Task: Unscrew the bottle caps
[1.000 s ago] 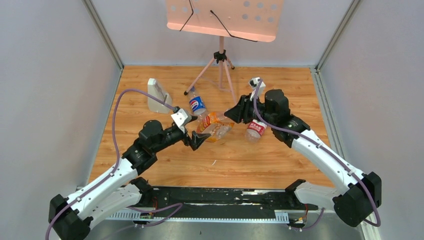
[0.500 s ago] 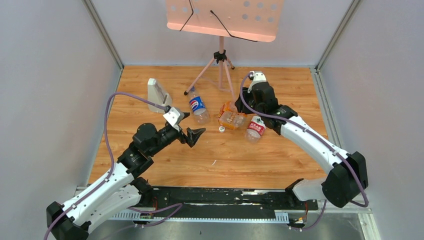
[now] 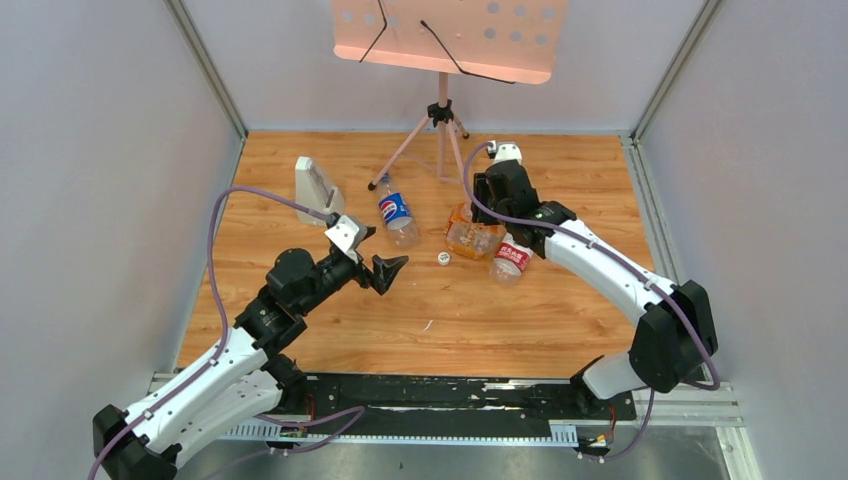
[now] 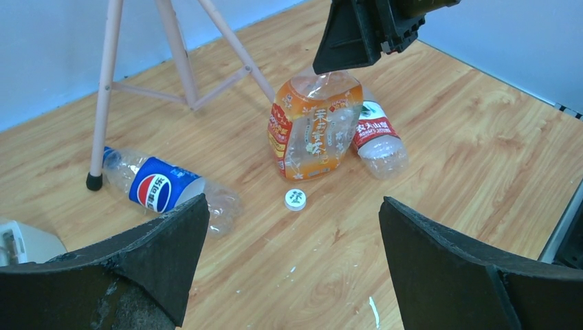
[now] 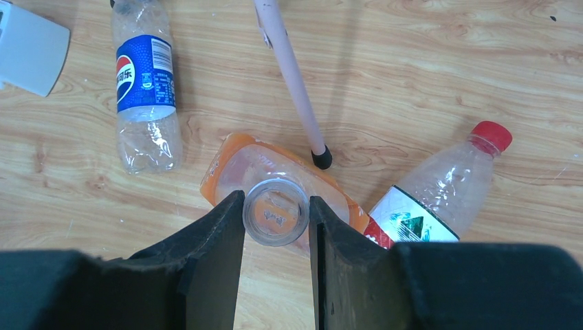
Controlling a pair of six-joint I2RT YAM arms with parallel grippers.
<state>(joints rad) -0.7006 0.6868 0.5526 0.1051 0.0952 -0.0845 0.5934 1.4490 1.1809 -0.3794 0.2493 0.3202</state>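
Observation:
The squat orange-labelled bottle (image 3: pixel 468 234) stands upright on the table with its neck open (image 5: pixel 276 212). My right gripper (image 5: pixel 276 230) is shut on that neck from above, one finger on each side. The white cap (image 3: pixel 443 258) lies loose on the wood in front of the bottle, also in the left wrist view (image 4: pixel 295 199). My left gripper (image 3: pixel 392 272) is open and empty, hovering nearer than the cap (image 4: pixel 292 261). The Pepsi bottle (image 3: pixel 397 214) lies to the left with its blue cap (image 4: pixel 108 157) on. The red-white-green bottle (image 3: pixel 510 258) lies to the right, with its red cap (image 5: pixel 492 135) on.
A pink music stand's tripod (image 3: pixel 441 130) stands behind the bottles; one leg's foot (image 5: pixel 321 159) rests right beside the orange bottle. A pale grey upright block (image 3: pixel 316 190) stands at the back left. Grey walls enclose the table on three sides.
My left gripper stayed open and moved only a little. My right gripper carried the bottle backward and set it upright. The white cap now lies on the table.

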